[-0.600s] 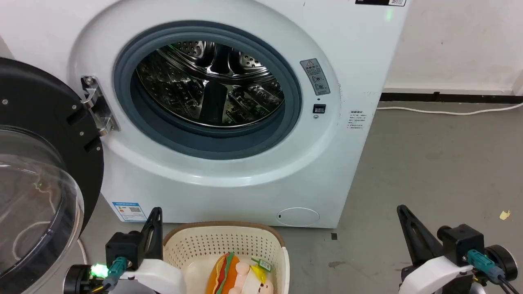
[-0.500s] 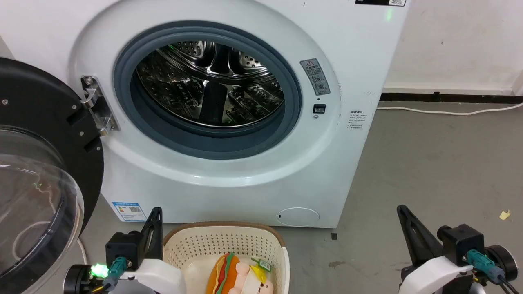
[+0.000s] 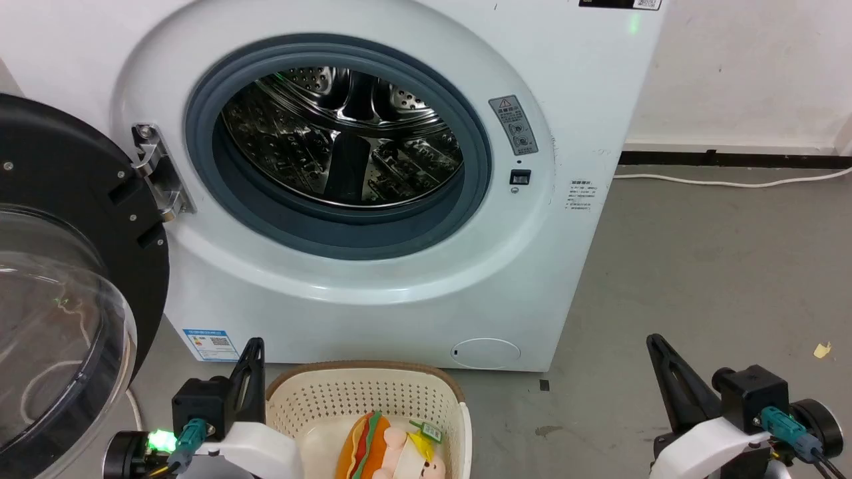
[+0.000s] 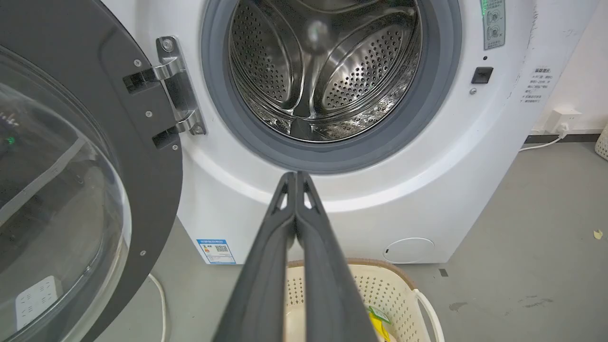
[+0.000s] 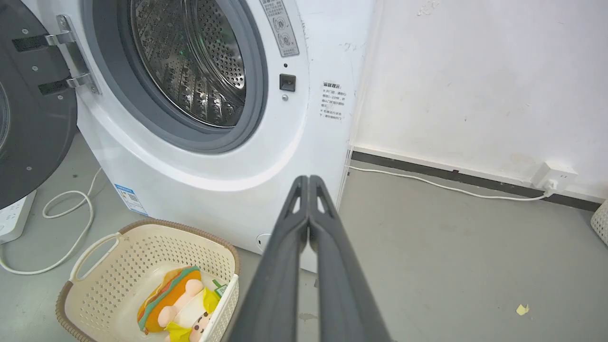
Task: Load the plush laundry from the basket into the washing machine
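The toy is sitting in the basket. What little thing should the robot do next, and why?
Probably open the left gripper and dip it toward the toy. Its fingers are pressed shut and hold nothing. The toy lies in the basket right beside it. The washer has its door swung open already, so grabbing the toy likely comes first.
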Robot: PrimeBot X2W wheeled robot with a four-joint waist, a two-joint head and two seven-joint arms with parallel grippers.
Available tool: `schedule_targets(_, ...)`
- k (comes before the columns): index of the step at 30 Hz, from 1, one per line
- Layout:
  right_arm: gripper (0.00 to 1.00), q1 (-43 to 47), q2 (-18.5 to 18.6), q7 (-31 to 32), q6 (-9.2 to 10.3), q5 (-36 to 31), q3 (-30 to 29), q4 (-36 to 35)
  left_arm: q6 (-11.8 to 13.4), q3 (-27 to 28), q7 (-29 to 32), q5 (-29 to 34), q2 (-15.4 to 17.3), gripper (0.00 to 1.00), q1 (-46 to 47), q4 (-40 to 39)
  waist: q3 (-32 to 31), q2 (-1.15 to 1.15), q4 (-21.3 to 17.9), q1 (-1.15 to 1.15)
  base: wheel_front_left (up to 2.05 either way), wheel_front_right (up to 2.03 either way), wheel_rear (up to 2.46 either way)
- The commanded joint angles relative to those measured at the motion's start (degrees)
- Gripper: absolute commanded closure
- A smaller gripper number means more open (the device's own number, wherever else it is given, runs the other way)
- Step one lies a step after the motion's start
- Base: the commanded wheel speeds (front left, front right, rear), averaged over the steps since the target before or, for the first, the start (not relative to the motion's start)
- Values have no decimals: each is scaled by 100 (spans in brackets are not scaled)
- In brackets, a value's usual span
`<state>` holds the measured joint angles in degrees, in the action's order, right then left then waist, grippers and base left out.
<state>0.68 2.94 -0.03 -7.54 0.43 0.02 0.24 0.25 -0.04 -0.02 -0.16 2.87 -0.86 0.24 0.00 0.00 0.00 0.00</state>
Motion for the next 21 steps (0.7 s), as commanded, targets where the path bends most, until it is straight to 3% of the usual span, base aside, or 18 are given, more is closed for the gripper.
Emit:
schedule_targets(1,100,-68,-6,3,5,-43,-2,-24,-25,4,2,16,0,100,86,-24,0,0,0,0,0,0,0)
schedule_targets(17,100,-68,-6,3,5,-43,-2,-24,-25,4,2,16,0,100,86,-24,0,0,0,0,0,0,0)
schedule_targets(18,0,0,0,-1,0,2,4,1,1,3,-2,0,0,0,0,1,0,0,0,0,0,0,0)
schedule_targets(19,100,2,0,-3,0,7,4,1,6,1,-5,-2,0,100,-3,1,0,0,0,0,0,0,0)
schedule_targets(20,0,2,0,-1,0,5,5,4,7,3,-3,-1,0,0,-4,3,0,0,0,0,0,0,0)
schedule_targets(21,0,2,0,-3,0,7,6,4,9,2,-4,-2,0,0,-4,3,0,0,0,0,0,0,0)
